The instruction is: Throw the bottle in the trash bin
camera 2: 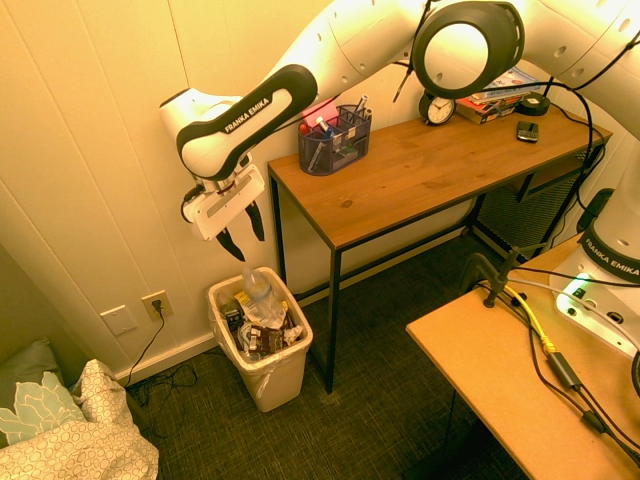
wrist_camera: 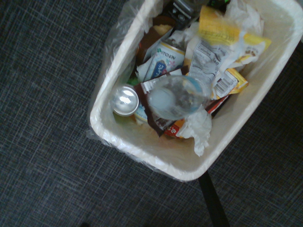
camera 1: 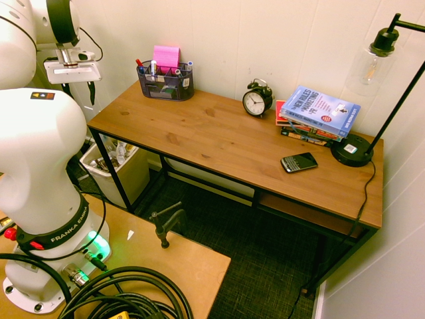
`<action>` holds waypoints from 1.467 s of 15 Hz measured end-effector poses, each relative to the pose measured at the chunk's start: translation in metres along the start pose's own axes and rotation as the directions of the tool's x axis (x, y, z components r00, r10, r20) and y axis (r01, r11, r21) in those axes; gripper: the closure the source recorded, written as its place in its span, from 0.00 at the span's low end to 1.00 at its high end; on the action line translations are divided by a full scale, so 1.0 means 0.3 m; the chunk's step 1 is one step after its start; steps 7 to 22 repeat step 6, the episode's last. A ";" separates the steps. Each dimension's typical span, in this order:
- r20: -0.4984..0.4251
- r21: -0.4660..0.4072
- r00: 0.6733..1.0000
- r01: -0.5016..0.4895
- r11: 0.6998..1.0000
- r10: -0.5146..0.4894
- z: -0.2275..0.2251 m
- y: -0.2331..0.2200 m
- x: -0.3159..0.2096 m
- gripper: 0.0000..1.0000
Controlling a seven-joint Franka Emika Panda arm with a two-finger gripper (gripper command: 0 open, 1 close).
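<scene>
Dark carpet beside the wooden desk: the gripper hangs with fingers spread, empty, and directly below it one bottle stands amid rubbish in the single trash bin.

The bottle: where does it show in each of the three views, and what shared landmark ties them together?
First exterior view: the bottle shows at the trash bin's mouth, under the desk's left end.
Second exterior view: the bottle is just below the open claw, at the bin's mouth.
Wrist view: bottle blurred, mid-picture, over the rubbish.
Shared landmark: the trash bin.
</scene>
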State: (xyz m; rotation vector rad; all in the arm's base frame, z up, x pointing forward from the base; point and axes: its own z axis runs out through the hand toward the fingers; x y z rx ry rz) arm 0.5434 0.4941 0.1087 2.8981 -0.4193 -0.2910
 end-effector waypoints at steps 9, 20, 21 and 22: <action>-0.135 0.176 0.977 -0.142 0.974 0.167 -0.345 0.110 0.025 0.00; -0.135 0.176 0.977 -0.142 0.974 0.167 -0.345 0.110 0.025 0.00; -0.135 0.176 0.977 -0.142 0.974 0.167 -0.345 0.110 0.025 0.00; -0.135 0.176 0.977 -0.142 0.974 0.167 -0.345 0.110 0.025 0.00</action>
